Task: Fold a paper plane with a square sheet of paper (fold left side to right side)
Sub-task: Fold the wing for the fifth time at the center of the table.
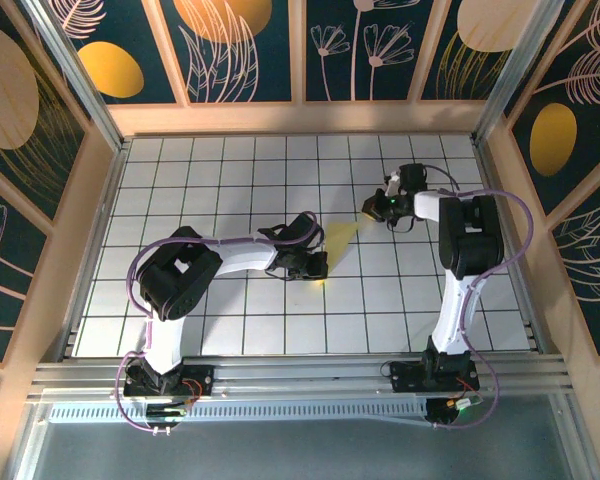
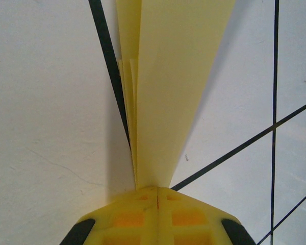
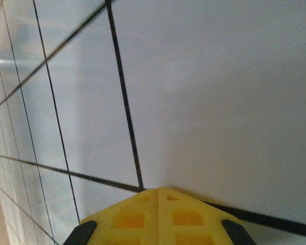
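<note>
Left pincer (image 2: 157,189) is pinching near end of paper plane (image 2: 168,92) | right pincer (image 3: 158,192) is moving closed, empty, by far tip | likely finishing creases | next: gentle release

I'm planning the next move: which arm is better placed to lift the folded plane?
Left. The left gripper is shut on the narrow end of the paper plane, while the right gripper is shut on nothing, facing bare table.

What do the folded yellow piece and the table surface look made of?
Paper plane: seemingly thin matte paper; layered edges and sharp creases show. Table: smooth white surface, perhaps laminate, faintly scratched, with black grid lines; material uncertain.
</note>
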`<state>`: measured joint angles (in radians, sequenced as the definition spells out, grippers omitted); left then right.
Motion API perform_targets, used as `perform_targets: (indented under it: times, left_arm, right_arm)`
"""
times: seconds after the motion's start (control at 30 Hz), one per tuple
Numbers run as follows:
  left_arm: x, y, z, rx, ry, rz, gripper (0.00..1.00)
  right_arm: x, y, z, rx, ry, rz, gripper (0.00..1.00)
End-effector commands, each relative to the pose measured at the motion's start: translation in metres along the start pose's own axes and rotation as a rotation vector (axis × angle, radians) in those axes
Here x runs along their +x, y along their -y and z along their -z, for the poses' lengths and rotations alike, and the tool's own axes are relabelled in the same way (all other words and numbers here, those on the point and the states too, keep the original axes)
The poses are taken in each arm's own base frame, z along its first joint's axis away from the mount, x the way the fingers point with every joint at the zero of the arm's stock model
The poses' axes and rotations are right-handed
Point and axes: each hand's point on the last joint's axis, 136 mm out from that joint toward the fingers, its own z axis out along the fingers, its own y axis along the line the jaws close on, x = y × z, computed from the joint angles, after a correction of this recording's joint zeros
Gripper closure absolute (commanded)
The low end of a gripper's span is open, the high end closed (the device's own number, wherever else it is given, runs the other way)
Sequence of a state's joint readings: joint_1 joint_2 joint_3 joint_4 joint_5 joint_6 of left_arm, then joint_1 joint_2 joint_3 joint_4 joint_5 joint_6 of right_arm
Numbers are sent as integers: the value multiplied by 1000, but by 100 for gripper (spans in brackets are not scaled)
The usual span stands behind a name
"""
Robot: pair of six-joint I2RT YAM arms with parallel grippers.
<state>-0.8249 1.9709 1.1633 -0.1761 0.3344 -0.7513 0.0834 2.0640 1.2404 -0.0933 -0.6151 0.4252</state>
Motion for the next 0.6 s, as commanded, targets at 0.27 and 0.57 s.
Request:
perform_targets:
  times: [0.27,0.57]
  left_arm:
    - [-63,34,105,182,353,16,61]
    - [-87,-36,174,121,631,215,45]
  right_arm:
    - [6,-36,70,216,142,149,56]
    - [90,-63,56,484,73,282,35]
